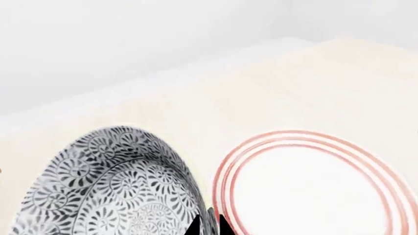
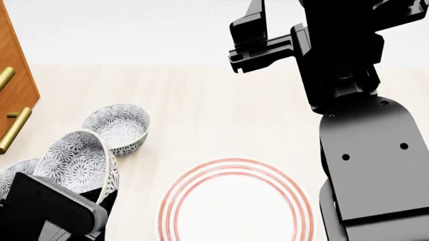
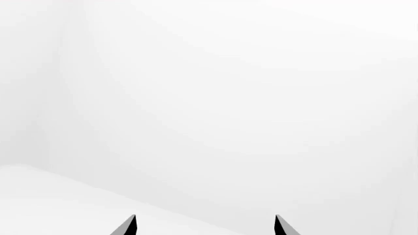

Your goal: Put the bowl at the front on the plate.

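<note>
The bowl (image 2: 77,163), white with a dense grey-blue floral pattern, hangs tilted on its side above the table's near left. My left gripper (image 1: 209,227) is shut on its rim, one finger inside and one outside. In the left wrist view the bowl's (image 1: 111,186) patterned inside faces the camera. The plate (image 2: 234,201), flat and white with thin red rings, lies on the table to the bowl's right; the left wrist view shows the plate (image 1: 313,191) just beyond the held rim. My right gripper (image 3: 205,226) is open and empty, raised high at the right over the right gripper (image 2: 248,40) side of the table.
A second patterned bowl (image 2: 117,125) stands upright just behind the held one. A third bowl (image 2: 13,173) shows partly at the left edge. A wooden cabinet (image 2: 13,75) with brass handles (image 2: 15,129) borders the table on the left. My right arm (image 2: 368,150) fills the right side.
</note>
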